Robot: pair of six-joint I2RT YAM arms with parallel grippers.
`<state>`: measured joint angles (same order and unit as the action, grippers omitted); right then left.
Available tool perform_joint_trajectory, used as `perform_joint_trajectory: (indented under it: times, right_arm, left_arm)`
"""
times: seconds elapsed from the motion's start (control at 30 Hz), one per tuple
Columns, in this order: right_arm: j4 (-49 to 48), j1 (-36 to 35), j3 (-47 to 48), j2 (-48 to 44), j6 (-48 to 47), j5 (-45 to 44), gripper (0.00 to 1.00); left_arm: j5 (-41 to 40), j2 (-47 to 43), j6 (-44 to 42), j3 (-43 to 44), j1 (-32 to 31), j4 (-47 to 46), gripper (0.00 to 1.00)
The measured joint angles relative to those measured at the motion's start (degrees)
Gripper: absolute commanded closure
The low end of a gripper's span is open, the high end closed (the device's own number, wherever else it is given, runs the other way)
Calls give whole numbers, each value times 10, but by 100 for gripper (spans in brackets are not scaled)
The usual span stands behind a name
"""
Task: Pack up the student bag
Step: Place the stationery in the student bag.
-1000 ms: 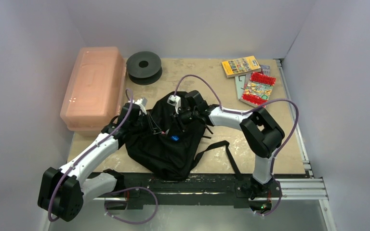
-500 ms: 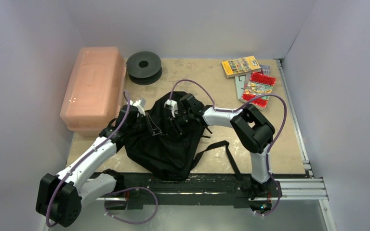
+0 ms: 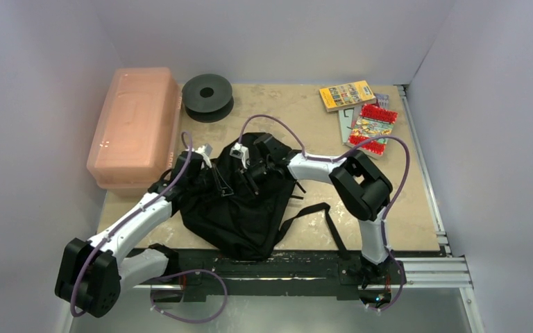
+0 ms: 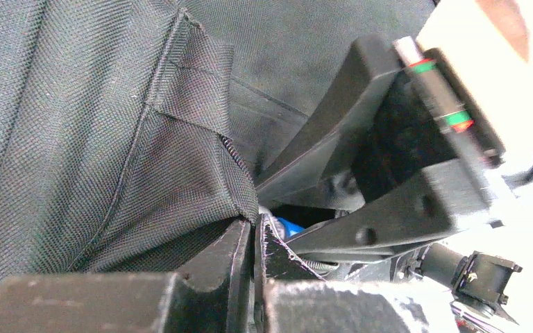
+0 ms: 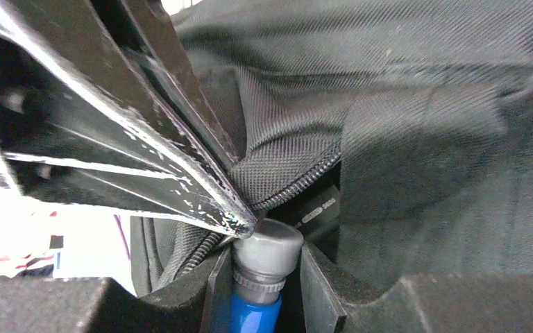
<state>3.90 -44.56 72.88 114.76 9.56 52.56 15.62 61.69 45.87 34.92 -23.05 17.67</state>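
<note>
Three plain walls close in the worktop (image 3: 284, 114). The back wall (image 3: 271, 35) runs along the top of the frame. The left wall (image 3: 35, 104) and the right wall (image 3: 500, 139) go down the sides. All three are a pale grey with a bit of purple. The worktop is a tan board with blotchy marks and white scuffs in the lower middle. A silver track (image 3: 425, 166) runs down its right edge. A dark strip (image 3: 305, 258) and a silver rail (image 3: 437, 272) run along its near edge. A flat grey surface (image 3: 305, 312) lies below. The light is soft and even, with faint shadows.
</note>
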Motion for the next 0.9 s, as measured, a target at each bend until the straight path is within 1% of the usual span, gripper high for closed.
perform_joint_trajectory:
  times: [0.1,0.2,0.43,0.63,0.77,0.9]
  right_arm:
    - [-7,-13,-4,18,6,5,61]
    - [-34,-26,-23,27,21,11,50]
    - [-62,-31,-41,19,67,-24,33]
    - [-45,-25,-63,-29,93,-101,27]
    - [-12,-7,-70,-73,102,-156,25]
    - [-5,-2,-70,-116,114,-192,25]
  left_arm:
    - [-3,-2,1,-4,0,-1,100]
    - [-10,-25,1,-25,-2,0,100]
    - [-19,-62,6,-62,-2,-19,100]
    - [-19,-42,7,-61,-2,-34,100]
    - [-24,-15,6,-60,-2,-39,100]
    - [-30,-5,5,-60,-2,-39,100]
